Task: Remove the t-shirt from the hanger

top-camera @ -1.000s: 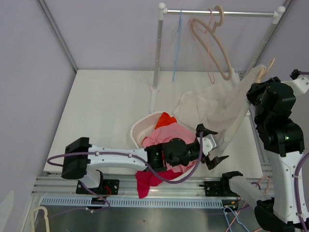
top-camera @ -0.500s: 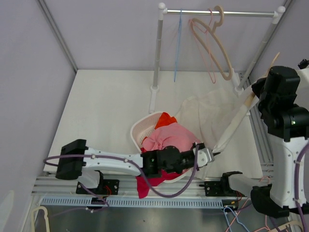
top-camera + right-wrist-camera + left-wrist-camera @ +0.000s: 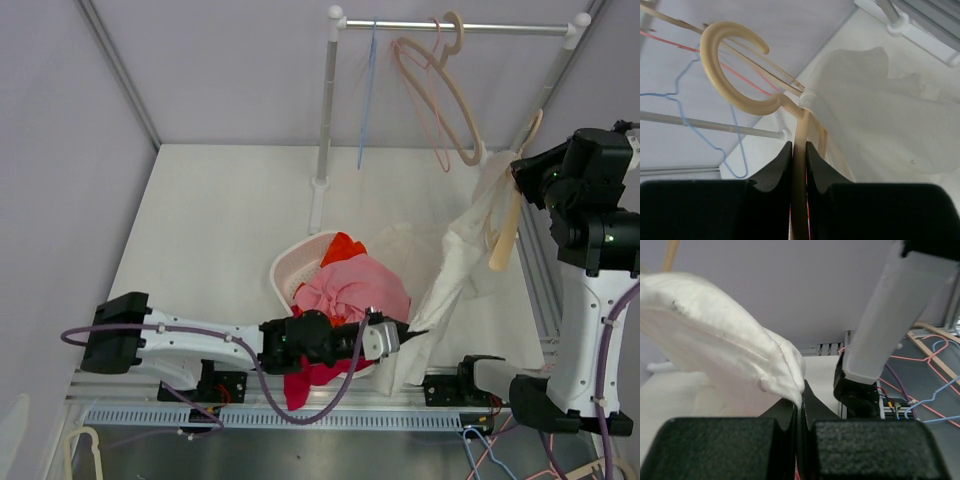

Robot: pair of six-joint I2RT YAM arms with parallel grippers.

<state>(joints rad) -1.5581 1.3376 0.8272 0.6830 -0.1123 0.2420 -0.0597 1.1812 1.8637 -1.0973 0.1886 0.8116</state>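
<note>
Two grips, left fingers (image 3: 800,412) pinching t-shirt (image 3: 450,262), right fingers (image 3: 799,150) clamping hanger (image 3: 503,238), laundry basket (image 3: 283,263) beside.

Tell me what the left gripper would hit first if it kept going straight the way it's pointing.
The left gripper is shut on the t-shirt hem, so cloth comes first. Past that, the right arm's black base joint and white link look nearest in line, though depth is hard to judge.
</note>
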